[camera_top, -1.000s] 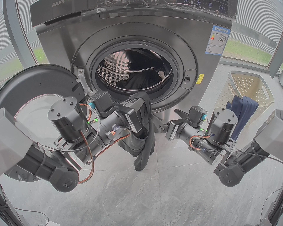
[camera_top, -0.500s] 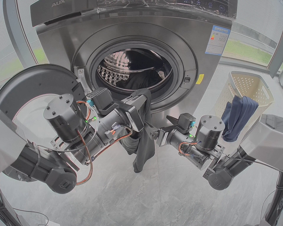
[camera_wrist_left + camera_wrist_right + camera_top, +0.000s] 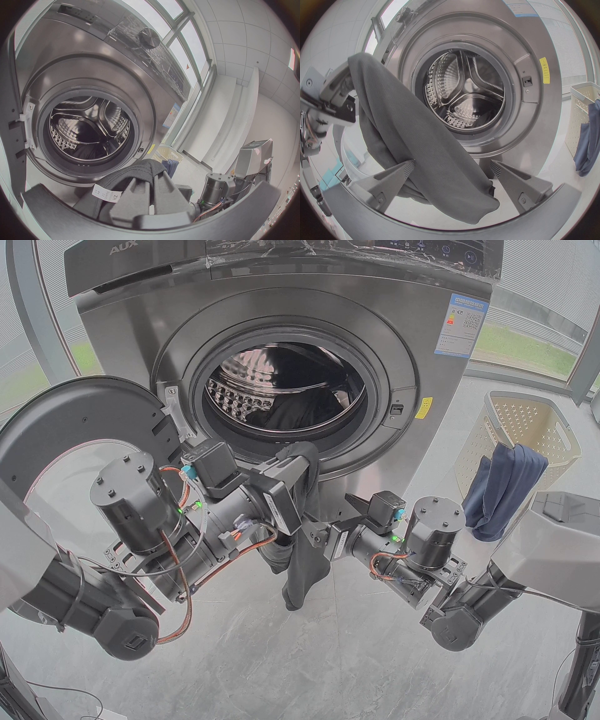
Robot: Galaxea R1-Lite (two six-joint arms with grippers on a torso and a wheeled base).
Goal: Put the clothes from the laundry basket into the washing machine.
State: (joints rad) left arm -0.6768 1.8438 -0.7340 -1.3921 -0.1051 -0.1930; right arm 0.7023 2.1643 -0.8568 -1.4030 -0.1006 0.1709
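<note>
**Reader:** Where is the dark grey garment (image 3: 307,559)?

**Annotator:** At 6 o'clock of the washing machine's (image 3: 387,334) round opening, outside the drum (image 3: 250,387). Its top fold lies over the tips of the left gripper (image 3: 301,457). The rest hangs down in a long fold toward the tiled floor (image 3: 350,646).

**Reader:** How do that gripper's fingers stand?

**Annotator:** They are pressed together with the cloth pinched between them. A white label (image 3: 106,193) shows on the fabric just beside the fingers in the left wrist view.

**Reader:** And the other arm?

**Annotator:** The right gripper (image 3: 328,513) sits at 3 o'clock of the hanging cloth, just beside it. Its fingers are spread wide and hold nothing. Seen from the right wrist, the cloth hangs across the gap between the two fingers. Whether it touches either one cannot be told.

**Reader:** What lies farther out?

**Annotator:** Dark clothing (image 3: 294,412) lies low inside the drum. The door (image 3: 75,415) stands swung open at 9 o'clock of the opening. The laundry basket (image 3: 531,421) stands on the floor at 3 o'clock of the machine, well apart from both grippers. A blue garment (image 3: 506,490) is draped over the basket's near rim and hangs down its outer wall.
</note>
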